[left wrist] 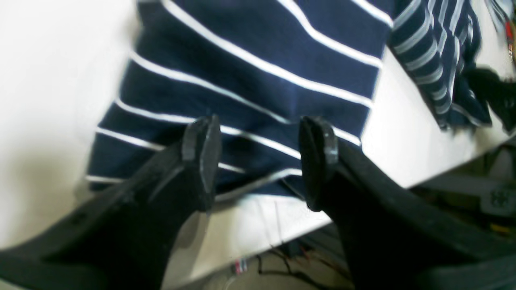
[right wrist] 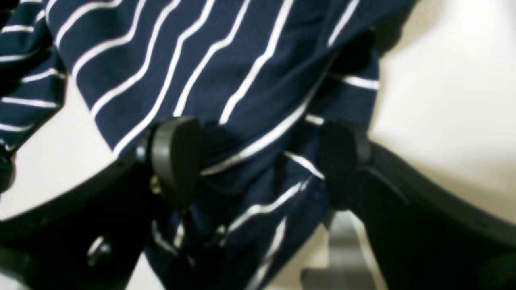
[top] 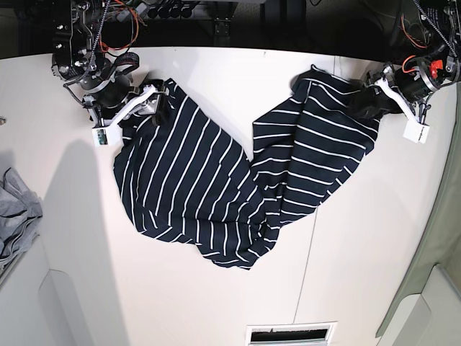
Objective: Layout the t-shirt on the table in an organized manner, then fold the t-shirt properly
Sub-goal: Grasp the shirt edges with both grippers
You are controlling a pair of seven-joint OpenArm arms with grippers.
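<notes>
dark navy white-striped fabric t-shirt (top: 216, 194) sprawls in a V on the wide white table (top: 360, 274) | right gripper (right wrist: 258, 161) spread wide, cloth bunched between its jaws | left gripper (left wrist: 258, 161) jaws apart over the hem, gripping nothing

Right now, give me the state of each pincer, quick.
Left pincer: open, jaws apart above the t-shirt, holding nothing.
Right pincer: jaws wide, t-shirt fabric bunched between them; a real grip cannot be told.
</notes>
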